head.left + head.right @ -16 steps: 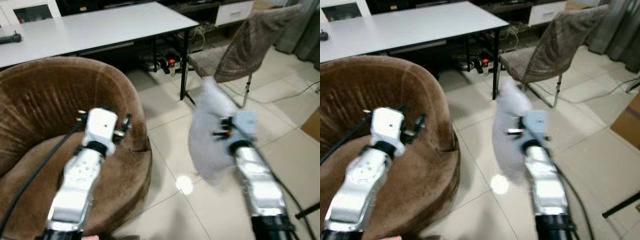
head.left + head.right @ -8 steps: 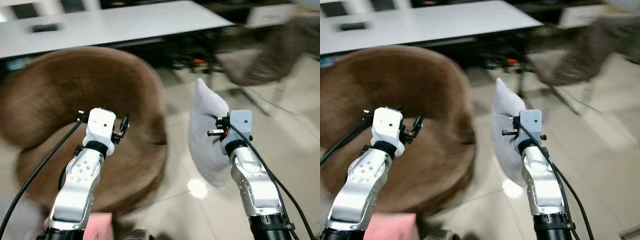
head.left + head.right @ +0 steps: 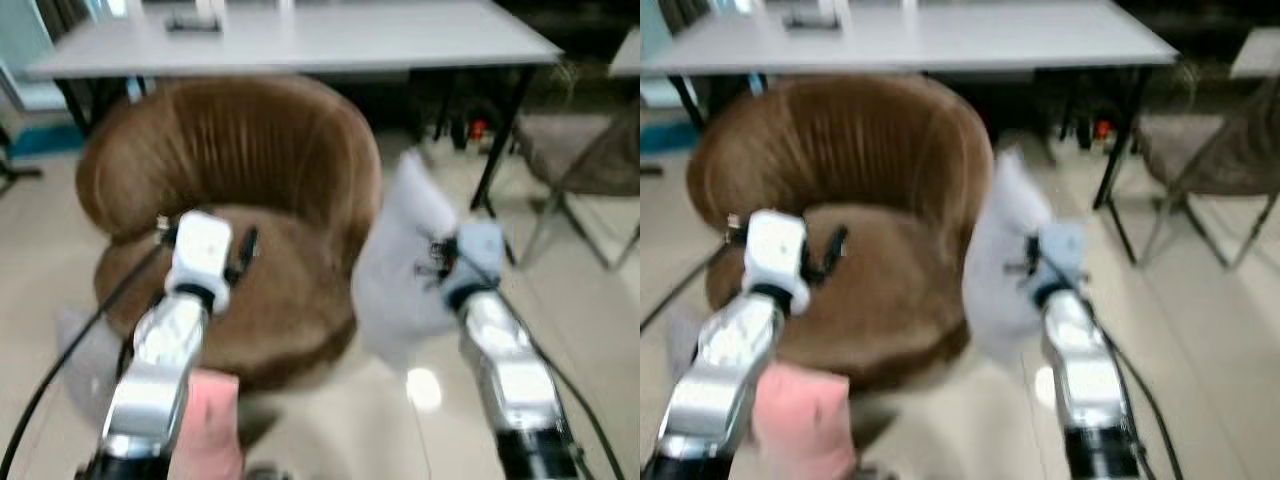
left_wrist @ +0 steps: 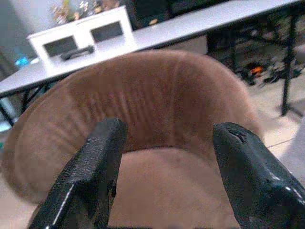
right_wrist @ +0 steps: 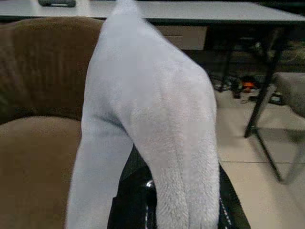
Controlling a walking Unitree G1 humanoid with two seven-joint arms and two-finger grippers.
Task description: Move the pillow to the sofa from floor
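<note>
A pale grey fluffy pillow (image 3: 405, 255) hangs in the air just right of the round brown sofa (image 3: 235, 170), with my right gripper (image 3: 432, 262) shut on it. In the right wrist view the pillow (image 5: 152, 119) drapes over the black fingers, with the sofa seat (image 5: 33, 162) to its side. My left gripper (image 3: 245, 250) hovers over the sofa seat, open, with nothing between its fingers (image 4: 95, 167). The sofa back (image 4: 157, 95) curves ahead of it.
A long white table (image 3: 300, 40) stands behind the sofa, its black legs (image 3: 500, 140) near the pillow. A chair (image 3: 590, 170) stands at the right. A pink thing (image 3: 210, 420) and a pale thing (image 3: 85, 350) lie on the tiled floor by the sofa's near side.
The camera has swung left, so the whole sofa now sits at the centre. The pillow stays in my right gripper, now closer to the sofa's right edge.
</note>
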